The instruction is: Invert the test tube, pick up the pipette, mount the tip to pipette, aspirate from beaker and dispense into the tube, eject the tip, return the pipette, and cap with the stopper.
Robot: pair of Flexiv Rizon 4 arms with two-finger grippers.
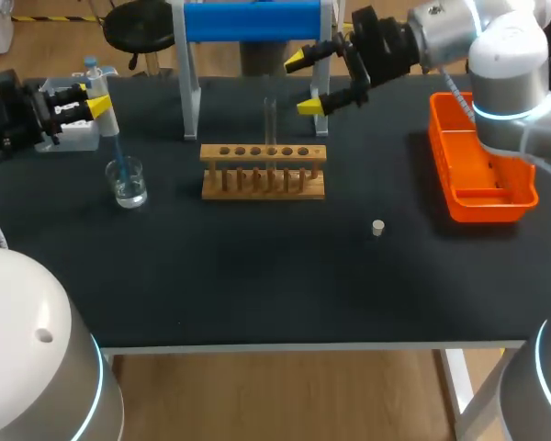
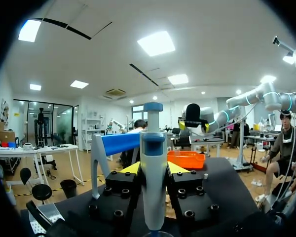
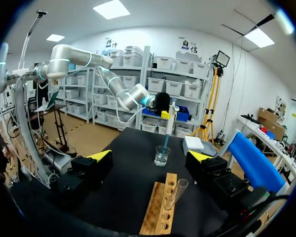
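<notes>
Table layout: rack at centre, other items around it.
Rack [image 1: 263, 172] sits mid-table [image 1: 257, 285] with the test tube [image 1: 270, 124] upright in it. Beaker [image 1: 127, 182] is left of the rack; the pipette [image 1: 110, 119], gripped by the left gripper [image 1: 83, 103], stands over it, tip inside. Stopper [image 1: 377, 228] is near-right of the rack, tray [image 1: 438, 138] at the right edge, stand [image 1: 252, 20] at the far edge. Right gripper [image 1: 305, 84] is above the rack's far-right end.

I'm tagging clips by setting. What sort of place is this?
Probably a lab bench for robot pipetting: a wooden tube rack, a glass beaker and a pipette.
</notes>
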